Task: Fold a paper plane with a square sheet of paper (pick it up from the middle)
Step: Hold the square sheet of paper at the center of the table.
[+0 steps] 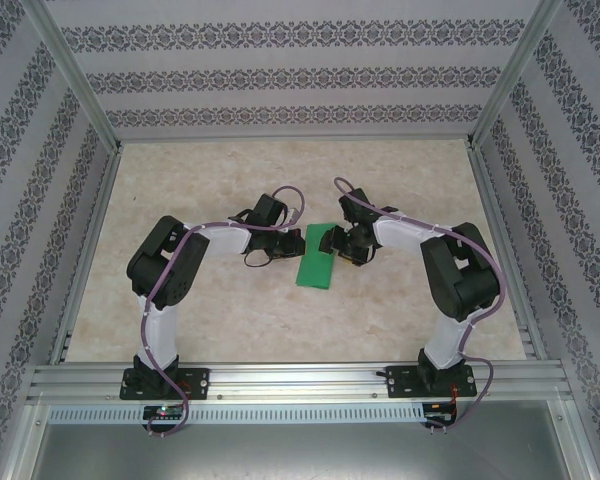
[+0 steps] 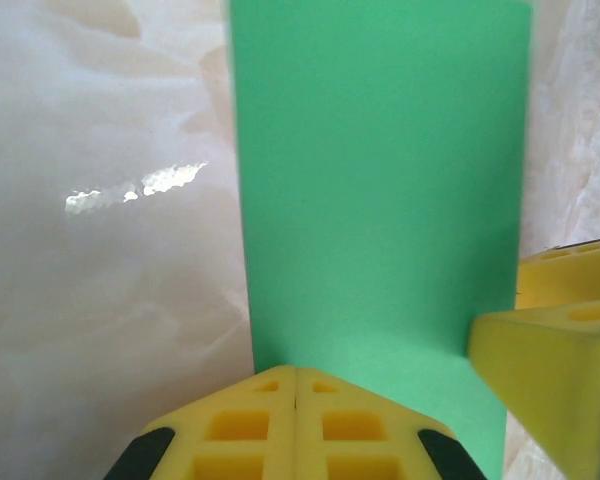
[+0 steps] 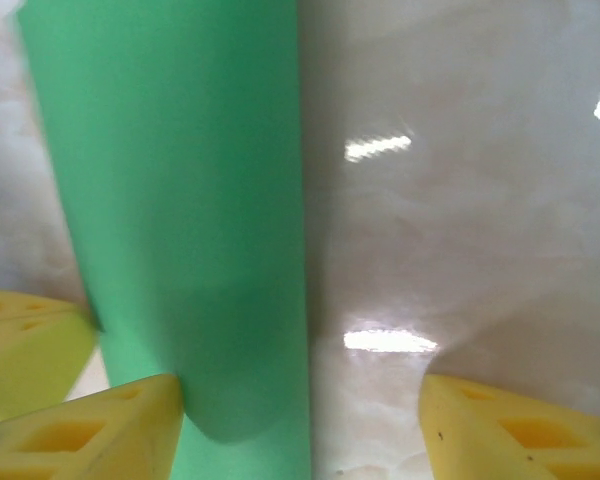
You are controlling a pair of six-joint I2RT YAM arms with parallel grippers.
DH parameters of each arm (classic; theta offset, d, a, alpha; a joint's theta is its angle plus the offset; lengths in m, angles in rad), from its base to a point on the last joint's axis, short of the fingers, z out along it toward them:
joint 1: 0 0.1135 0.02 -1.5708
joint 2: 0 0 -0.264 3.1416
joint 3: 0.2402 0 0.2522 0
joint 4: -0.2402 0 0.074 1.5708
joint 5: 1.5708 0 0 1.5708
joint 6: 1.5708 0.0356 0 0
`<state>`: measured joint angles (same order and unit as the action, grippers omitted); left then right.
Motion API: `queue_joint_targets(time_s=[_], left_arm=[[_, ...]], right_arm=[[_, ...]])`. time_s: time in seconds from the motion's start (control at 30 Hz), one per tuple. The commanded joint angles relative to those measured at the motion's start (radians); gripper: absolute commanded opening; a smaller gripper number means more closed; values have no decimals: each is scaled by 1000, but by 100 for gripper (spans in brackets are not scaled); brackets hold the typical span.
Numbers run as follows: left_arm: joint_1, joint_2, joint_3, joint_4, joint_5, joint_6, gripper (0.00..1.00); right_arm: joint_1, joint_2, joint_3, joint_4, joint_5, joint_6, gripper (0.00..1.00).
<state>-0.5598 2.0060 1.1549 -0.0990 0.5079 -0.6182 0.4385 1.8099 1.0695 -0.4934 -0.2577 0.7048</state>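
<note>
Green paper point(image 1: 315, 262) touches left fingers point(image 2: 240, 425), pressed together; right fingers point(image 3: 90, 430) spread over its edge.

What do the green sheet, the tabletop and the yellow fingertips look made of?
Green sheet: thin matte paper, apparently; flat with crisp edges. Tabletop: glossy, marble-patterned, showing bright glare; stone or laminate, unclear. Yellow fingertips: probably moulded plastic or foam, with square recesses.

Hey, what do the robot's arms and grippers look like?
The left arm and right arm have white lower links and chunky black joint housings on black bases. A purple cable runs along each arm. The left gripper and right gripper carry bright yellow wedge-shaped fingers with square recesses moulded in.
</note>
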Motion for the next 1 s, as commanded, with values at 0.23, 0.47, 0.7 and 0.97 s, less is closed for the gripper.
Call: queue_joint_targets(time_s=[0.23,0.47,0.7,0.97], left_arm=[[-15,-142,-41,-1,-120,19,15],[-11,-194,-62,-12,-182,16,17],[-12,-196,-61,2,-177,9,17],[-11,-199,-64,-2,-184,12,17]], right_arm=[[11,35,35,-47,50,-17,65],[11,14,45,-81,63,-28,65],[9,15,39,-84,93,-7,66],[8,49,37,-46,80,47,67]])
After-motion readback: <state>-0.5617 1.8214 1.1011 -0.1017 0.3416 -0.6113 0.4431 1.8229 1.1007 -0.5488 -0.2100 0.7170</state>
